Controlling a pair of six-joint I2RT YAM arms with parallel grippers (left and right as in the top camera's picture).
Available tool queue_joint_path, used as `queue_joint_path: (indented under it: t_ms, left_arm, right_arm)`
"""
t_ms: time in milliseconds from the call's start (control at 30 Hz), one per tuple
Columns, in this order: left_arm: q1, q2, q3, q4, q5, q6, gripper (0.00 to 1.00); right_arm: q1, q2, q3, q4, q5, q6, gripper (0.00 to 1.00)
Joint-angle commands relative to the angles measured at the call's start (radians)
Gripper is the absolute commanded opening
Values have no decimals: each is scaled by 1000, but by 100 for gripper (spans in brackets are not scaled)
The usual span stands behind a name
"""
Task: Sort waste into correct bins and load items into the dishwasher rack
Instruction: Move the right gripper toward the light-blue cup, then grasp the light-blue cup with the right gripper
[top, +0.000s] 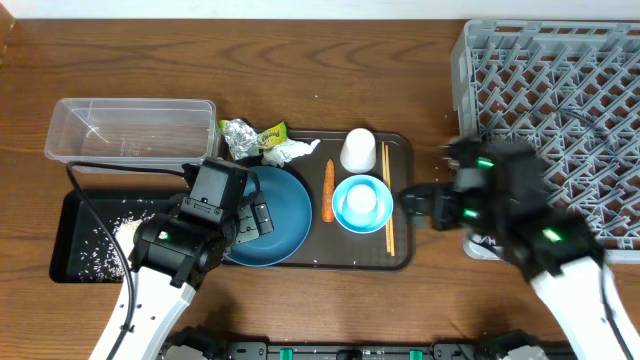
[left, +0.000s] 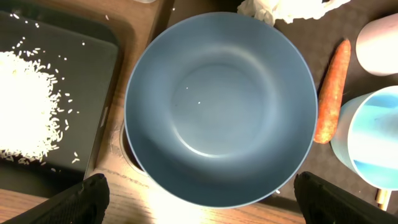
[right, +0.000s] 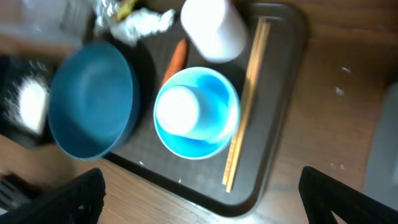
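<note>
**Three views compared**

Left wrist: left gripper (left: 214, 199), fingers spread, above the dark-blue bowl (left: 221, 106); rice (left: 22, 106) lies in the black tray (left: 93, 50). Right wrist: right gripper (right: 202, 199) likewise spread. Overhead alone shows the grey rack (top: 560, 70).

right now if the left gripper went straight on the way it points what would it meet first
The large dark-blue bowl. The open left gripper points down at it, so its near rim or inner floor probably comes first; depth is unclear.
</note>
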Motion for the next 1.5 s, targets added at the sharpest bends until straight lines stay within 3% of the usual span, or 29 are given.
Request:
queue_joint_path:
  t_ms: [0,200,567,733,933,1200,1467]
  left_arm:
    - [4,-2,13,-4,-19,2,98]
    - [4,-2,13,-4,-19,2,98]
    - [4,-2,13,-4,-19,2,98]
    - [4,-2,13,-4,-19,2,98]
    - [4,-2,13,-4,-19,2,98]
    - [4,-2,13,-4,-19,2,98]
    - [4,-2,13,-4,-19,2,98]
  right_arm:
    - [130,108,71,2,207,-43,99]
    - [212,273,119,64,270,21,99]
    - [298,393,119,153,230,21,98]
    - [338,462,119,178,361,82,97]
    - [344,511,119,207,364,89,98]
    - [358,543,119,208,364,126,82]
    - [381,593,119,206,377,130,83]
